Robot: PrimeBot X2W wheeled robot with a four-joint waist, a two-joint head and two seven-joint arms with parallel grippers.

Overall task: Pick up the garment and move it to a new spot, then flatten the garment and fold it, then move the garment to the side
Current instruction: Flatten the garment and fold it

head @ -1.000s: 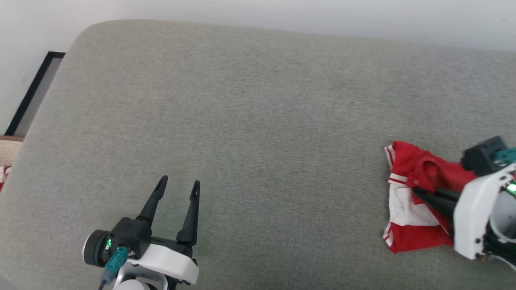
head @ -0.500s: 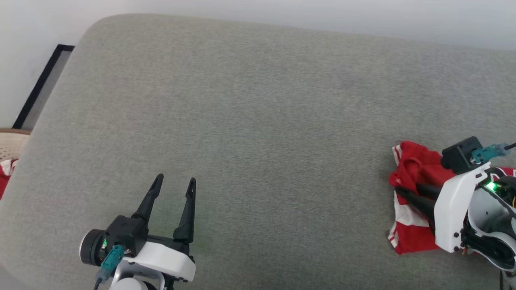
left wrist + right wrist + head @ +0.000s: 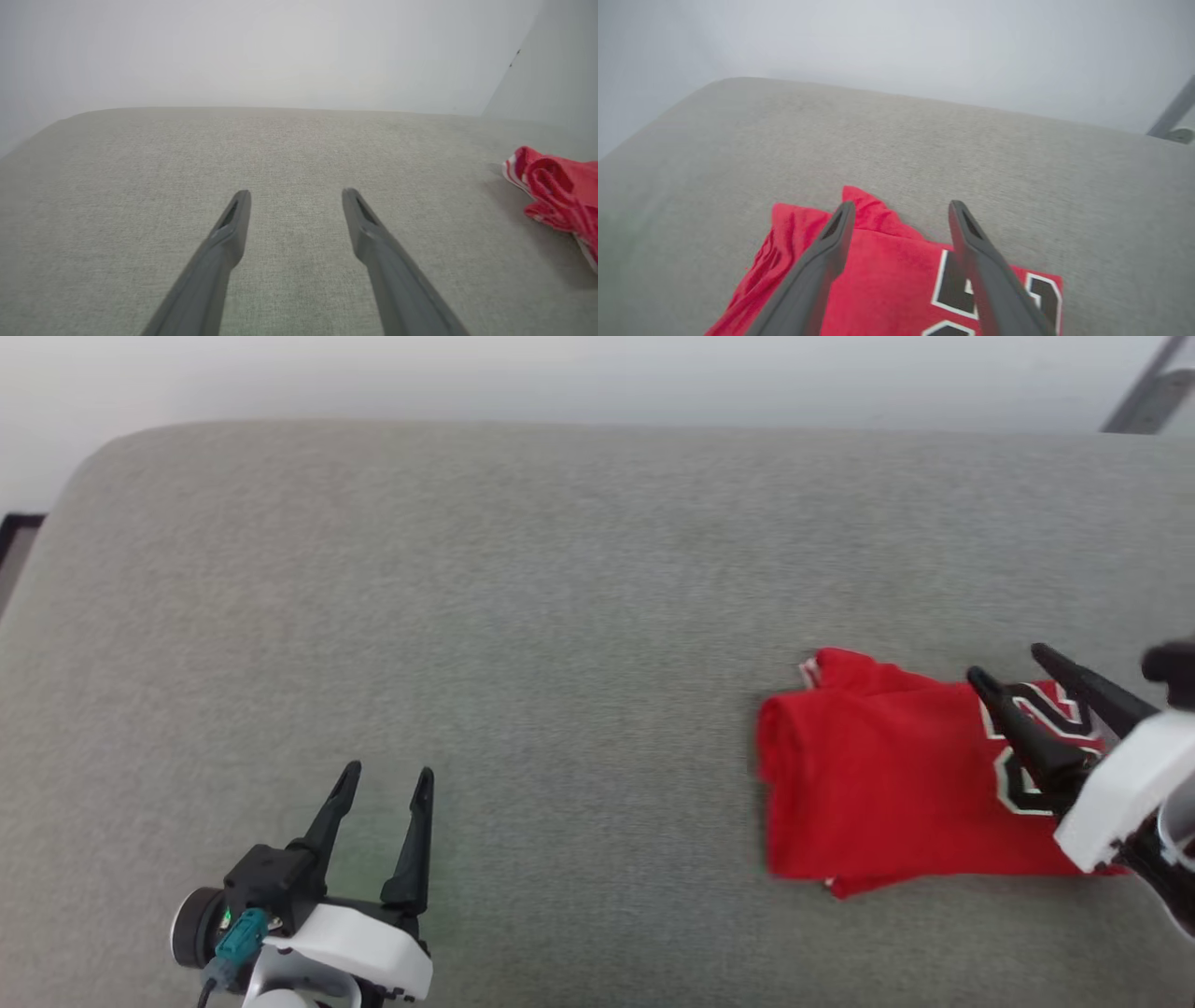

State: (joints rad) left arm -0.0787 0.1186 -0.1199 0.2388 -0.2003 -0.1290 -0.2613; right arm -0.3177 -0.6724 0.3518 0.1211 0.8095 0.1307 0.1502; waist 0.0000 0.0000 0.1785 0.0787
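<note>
The garment, red with a black white-outlined number, lies folded on the grey cushion at the right. My right gripper hovers over its right part, above the number, open with nothing between its fingers. In the right wrist view the garment lies under the open right gripper. My left gripper stands open at the lower left, far from the cloth. In the left wrist view the left gripper points across bare cushion, and the garment shows bunched at the right edge.
The cushion's rounded far edge meets a pale wall. A grey metal bar slants at the top right corner. A dark frame shows at the left edge beside the cushion.
The head camera has shifted. The right gripper, earlier shut on the bunched garment, now stands open; the garment lies folded with its red numbered side up. The left gripper stays open.
</note>
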